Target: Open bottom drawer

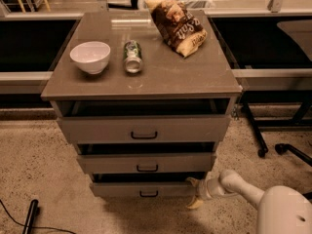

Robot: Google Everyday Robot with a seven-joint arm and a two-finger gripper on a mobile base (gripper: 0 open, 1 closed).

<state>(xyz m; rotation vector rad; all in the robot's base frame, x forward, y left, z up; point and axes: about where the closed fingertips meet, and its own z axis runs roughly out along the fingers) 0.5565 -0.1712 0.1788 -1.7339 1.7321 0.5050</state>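
Note:
The bottom drawer (122, 189) is the lowest and slimmest of three grey-brown drawer fronts, with a small black bar handle (148, 194) at its centre. A dark gap shows above it. My gripper (194, 192) is at the right end of this drawer's front, reaching in from the lower right on a white arm (239, 183). Its fingers are apart, one fingertip (191, 181) at the front's top edge and the other below it. The jaws are to the right of the handle, not on it. The middle drawer (112, 163) and top drawer (97, 129) sit above.
On the cabinet top (161, 77) lie a white bowl (90, 56), a can on its side (131, 56) and a chip bag (178, 26). Chair legs with castors (285, 149) stand to the right. A black cable end (30, 216) lies on the floor at lower left.

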